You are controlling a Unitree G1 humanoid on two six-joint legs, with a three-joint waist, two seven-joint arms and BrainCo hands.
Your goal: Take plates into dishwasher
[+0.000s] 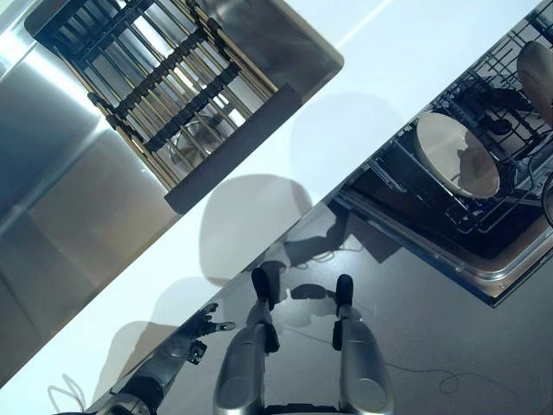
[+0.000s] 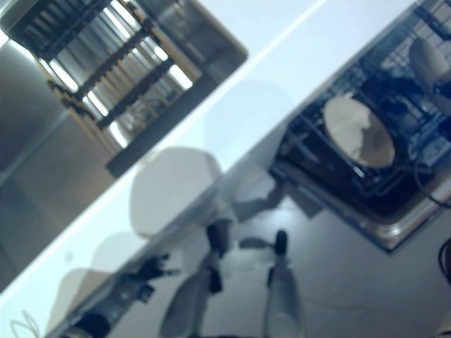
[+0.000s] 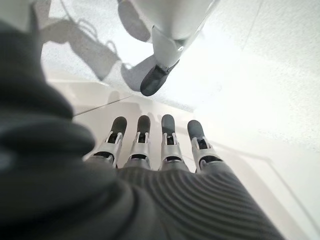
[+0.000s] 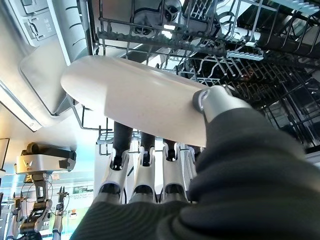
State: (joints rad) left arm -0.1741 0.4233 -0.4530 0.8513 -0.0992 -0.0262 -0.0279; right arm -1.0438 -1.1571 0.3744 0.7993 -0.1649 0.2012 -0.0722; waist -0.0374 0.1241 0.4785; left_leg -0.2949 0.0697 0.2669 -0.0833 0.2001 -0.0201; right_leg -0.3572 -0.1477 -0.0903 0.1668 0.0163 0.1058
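Note:
In the right wrist view my right hand (image 4: 150,185) is shut on a cream plate (image 4: 130,102): the thumb lies on its top face and the fingers (image 4: 143,172) curl under it. It holds the plate in front of the dark wire dishwasher racks (image 4: 200,45). This hand is out of the left eye view. In the left eye view a cream plate (image 1: 455,154) stands in the pulled-out lower rack (image 1: 492,104), with another plate (image 1: 537,73) at the far right edge. My left hand (image 1: 203,327) hangs low beside the counter, open and empty, fingers (image 3: 142,140) straight.
A white counter (image 1: 346,95) runs across the view. A steel sink (image 1: 259,43) with a dark drying rack (image 1: 155,86) lies beyond it. The open dishwasher door (image 1: 484,272) juts over the dark floor (image 1: 432,346).

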